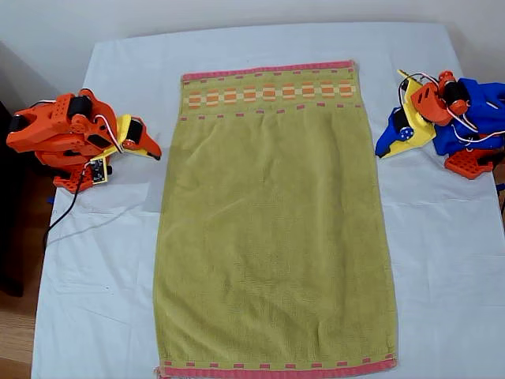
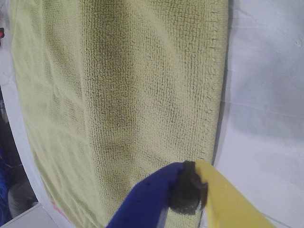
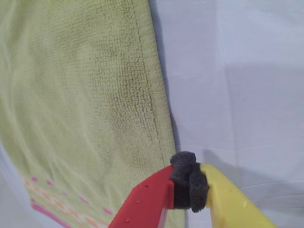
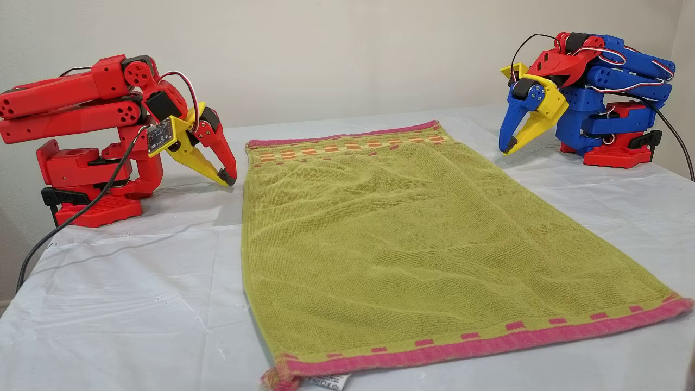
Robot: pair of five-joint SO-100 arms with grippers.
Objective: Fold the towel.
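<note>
The table sheet [image 1: 95,237] carries the towel [image 1: 272,229] flat down its middle, checked band toward the far edge, fold not begun. My first gripper [image 1: 387,148], blue and yellow, hangs clenched on nothing off one long edge; my second gripper [image 1: 154,148], red and yellow, likewise clenched and bare off the opposite edge. Next, I reckon, jaws must part and pinch corners. Only the other view shows the white tag [image 4: 326,382]

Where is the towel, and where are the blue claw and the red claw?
towel [image 1: 272,237]: exterior view, middle of the green cloth.
my first gripper [image 4: 509,147]: other view, tips of the blue-and-yellow jaws.
my second gripper [image 4: 228,178]: other view, tips of the red-and-yellow jaws.
</note>
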